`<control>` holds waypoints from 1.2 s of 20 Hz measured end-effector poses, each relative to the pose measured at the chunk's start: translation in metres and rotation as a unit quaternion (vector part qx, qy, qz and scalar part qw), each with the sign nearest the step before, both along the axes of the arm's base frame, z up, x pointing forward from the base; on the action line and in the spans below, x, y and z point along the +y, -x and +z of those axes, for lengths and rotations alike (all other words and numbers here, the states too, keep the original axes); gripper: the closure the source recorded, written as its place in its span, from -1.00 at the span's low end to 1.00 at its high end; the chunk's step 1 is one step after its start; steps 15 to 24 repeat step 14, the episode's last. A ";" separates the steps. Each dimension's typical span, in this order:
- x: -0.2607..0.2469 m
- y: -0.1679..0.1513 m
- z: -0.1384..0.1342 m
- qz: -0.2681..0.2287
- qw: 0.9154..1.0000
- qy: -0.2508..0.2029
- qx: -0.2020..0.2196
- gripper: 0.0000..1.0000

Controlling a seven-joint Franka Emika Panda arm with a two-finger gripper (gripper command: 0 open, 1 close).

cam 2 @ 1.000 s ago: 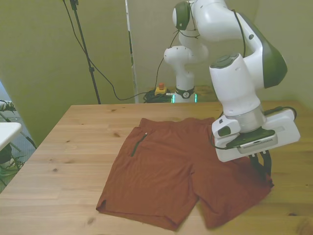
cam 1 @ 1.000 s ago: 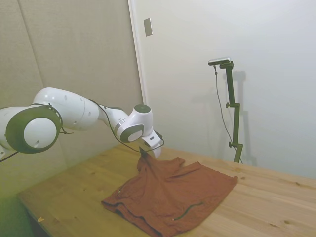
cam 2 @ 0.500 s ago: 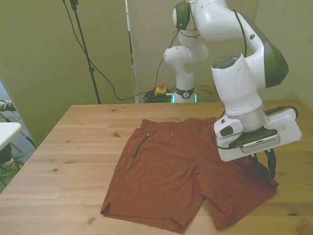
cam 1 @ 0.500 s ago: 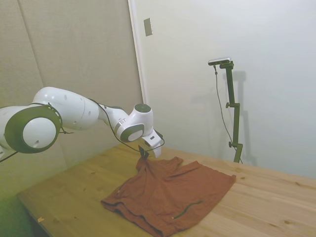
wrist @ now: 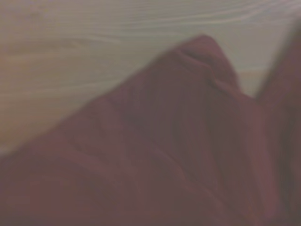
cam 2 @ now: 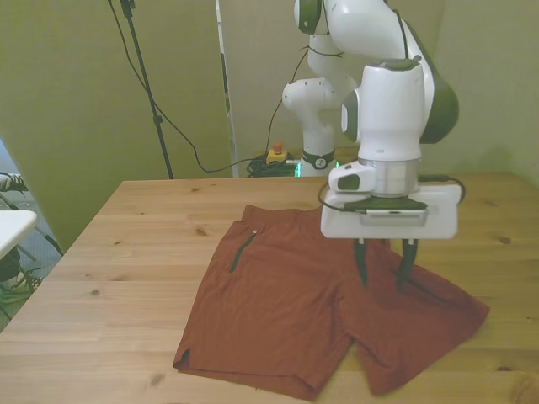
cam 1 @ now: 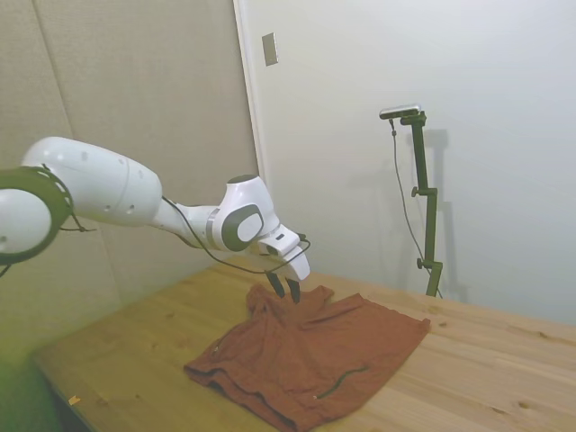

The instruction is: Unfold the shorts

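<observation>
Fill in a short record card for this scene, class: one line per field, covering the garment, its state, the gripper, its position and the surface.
garment: rust-orange shorts
state: spread out on the table, both legs showing, some bunched folds on the leg at the front view's right
gripper: gripper, fingers open, holding nothing
gripper position: just above the shorts, over the leg at the front view's right
surface: wooden table
pocket: dark zip near the waistband
</observation>
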State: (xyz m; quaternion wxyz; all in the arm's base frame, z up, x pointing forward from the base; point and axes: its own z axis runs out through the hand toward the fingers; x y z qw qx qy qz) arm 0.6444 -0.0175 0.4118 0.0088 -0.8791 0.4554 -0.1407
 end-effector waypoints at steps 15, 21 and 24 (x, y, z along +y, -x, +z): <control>-0.017 0.242 0.049 0.028 0.998 -0.058 0.012 -1.00; -0.017 0.242 0.049 0.028 0.998 -0.058 0.012 -1.00; -0.017 0.242 0.049 0.028 0.998 -0.058 0.012 -1.00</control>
